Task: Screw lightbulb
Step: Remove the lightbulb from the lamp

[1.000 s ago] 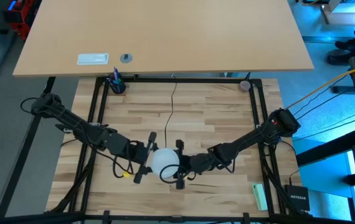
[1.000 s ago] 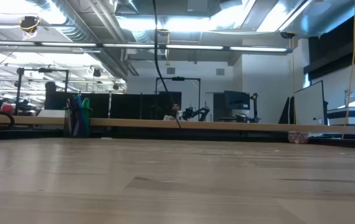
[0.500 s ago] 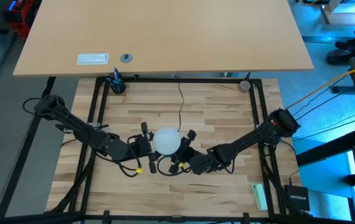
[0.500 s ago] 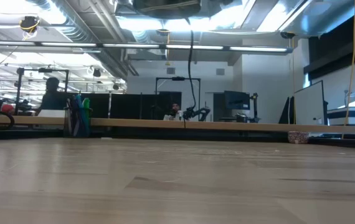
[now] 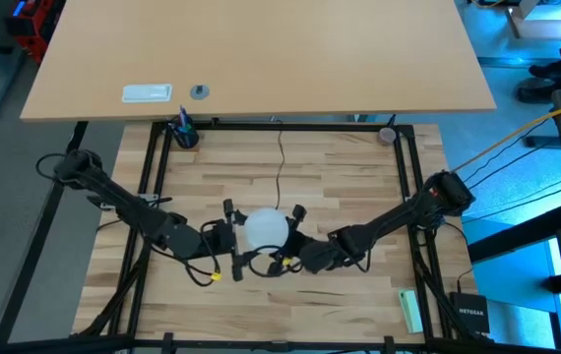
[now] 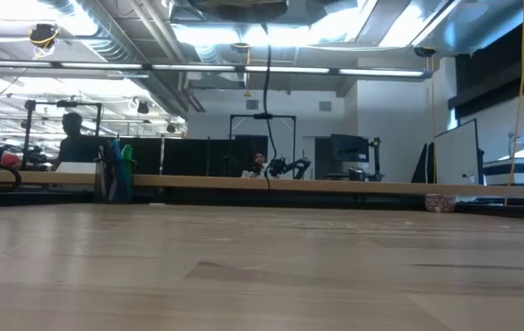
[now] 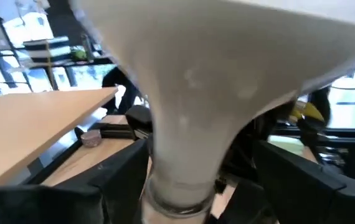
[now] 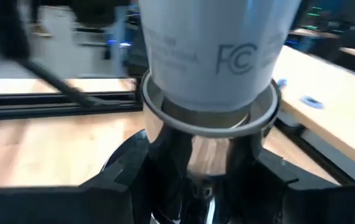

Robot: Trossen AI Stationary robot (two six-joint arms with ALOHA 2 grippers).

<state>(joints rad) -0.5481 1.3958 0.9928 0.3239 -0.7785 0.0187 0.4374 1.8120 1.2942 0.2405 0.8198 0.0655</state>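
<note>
You hold the lightbulb (image 5: 265,227) aloft near table centre, the left gripper (image 5: 229,239) at its nine o'clock open around the neck, the right gripper (image 5: 290,241) at four o'clock clamping the socket (image 8: 208,134) so the threads can engage.

Both arms reach inward and meet over the table's middle, wrists raised clear of the boards; the left gripper (image 5: 229,237) has its fingers (image 7: 109,190) open on either side of the lightbulb (image 5: 266,227); the right gripper (image 5: 291,236) faces it from the opposite side, its fingers (image 8: 118,180) closed around the metal part beneath.
</note>
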